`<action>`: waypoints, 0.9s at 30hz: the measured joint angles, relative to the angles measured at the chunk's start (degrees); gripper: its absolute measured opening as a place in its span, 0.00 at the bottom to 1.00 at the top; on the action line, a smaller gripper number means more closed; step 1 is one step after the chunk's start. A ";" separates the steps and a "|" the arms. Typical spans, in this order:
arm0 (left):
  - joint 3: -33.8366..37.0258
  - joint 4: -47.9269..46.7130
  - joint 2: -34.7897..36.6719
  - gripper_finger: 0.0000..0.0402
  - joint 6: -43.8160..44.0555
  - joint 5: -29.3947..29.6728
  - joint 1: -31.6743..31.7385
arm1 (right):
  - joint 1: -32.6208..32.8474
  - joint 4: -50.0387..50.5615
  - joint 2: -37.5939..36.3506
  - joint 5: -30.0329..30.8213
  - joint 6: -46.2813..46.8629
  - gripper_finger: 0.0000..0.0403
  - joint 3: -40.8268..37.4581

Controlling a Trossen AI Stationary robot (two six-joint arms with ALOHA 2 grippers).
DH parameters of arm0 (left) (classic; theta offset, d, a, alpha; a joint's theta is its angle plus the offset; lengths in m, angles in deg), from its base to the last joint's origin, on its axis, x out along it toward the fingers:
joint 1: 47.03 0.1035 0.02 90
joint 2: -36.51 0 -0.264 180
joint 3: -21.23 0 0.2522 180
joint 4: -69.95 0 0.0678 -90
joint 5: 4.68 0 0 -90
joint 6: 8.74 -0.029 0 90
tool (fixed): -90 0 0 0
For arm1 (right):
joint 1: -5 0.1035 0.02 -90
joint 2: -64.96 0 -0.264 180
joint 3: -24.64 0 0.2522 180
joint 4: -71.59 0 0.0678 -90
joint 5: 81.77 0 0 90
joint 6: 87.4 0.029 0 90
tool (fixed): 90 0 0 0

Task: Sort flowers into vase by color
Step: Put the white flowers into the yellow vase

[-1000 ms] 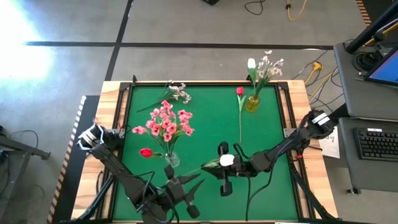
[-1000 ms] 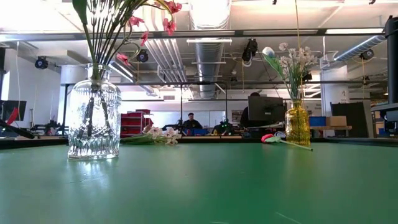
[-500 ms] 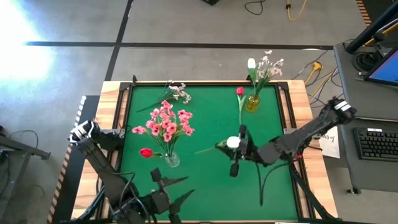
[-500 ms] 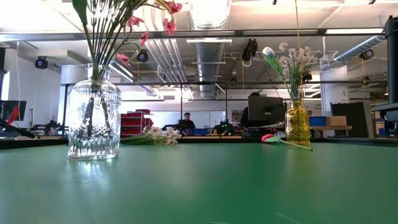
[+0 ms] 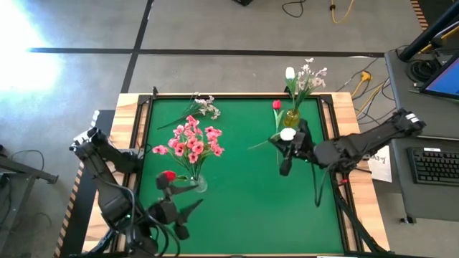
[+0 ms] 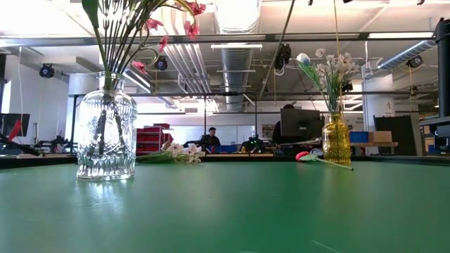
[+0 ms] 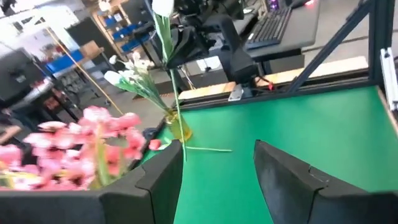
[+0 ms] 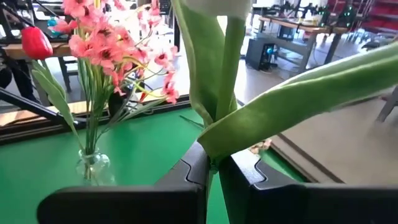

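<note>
Since the earlier frame, your right arm has carried its white tulip (image 5: 287, 134) from the lower middle of the high view up toward the upper right, while your left arm has drawn back toward the lower left.

Green surface (image 5: 237, 208): you see it fill the centre of the high view, framed in wood.

Right gripper (image 5: 285, 166): it sits right of centre in the high view, just below the yellow vase. Its jaws are closed on the white tulip's green stem, as your right wrist view shows, with the bloom at the top of the gripper and a leaf sticking out to the right.

Left gripper (image 5: 185, 208): you find it at the lower left of the high view, below the clear vase. Its jaws stand apart and hold nothing.

Clear glass vase (image 5: 198, 184): left of centre, it holds the pink blossom sprays (image 5: 191, 140) and a red tulip (image 5: 168, 175).

Yellow vase (image 5: 291, 117): at the upper right edge of the surface, it holds a white tulip and small white-blossom sprays (image 5: 310, 75).

Loose flowers: a red tulip (image 5: 276, 105) lies just left of the yellow vase; a white-blossom spray (image 5: 206, 106) lies at the upper left.
</note>
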 joint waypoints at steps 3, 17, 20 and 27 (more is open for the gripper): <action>0.02 -3.52 0.97 0.45 0.08 3.73 -1.16 | -0.45 1.85 -2.02 0.05 -1.11 0.04 0.00; 0.44 -17.69 10.09 0.45 6.27 5.19 -2.16 | -5.24 22.37 -6.76 9.08 11.48 0.04 10.21; 1.92 -18.73 12.48 0.45 8.30 5.09 -2.18 | -8.00 35.34 -3.86 9.10 17.67 0.04 16.11; 7.67 -18.94 17.54 0.45 13.26 6.01 -2.18 | -14.87 53.03 1.50 7.60 23.32 0.04 25.69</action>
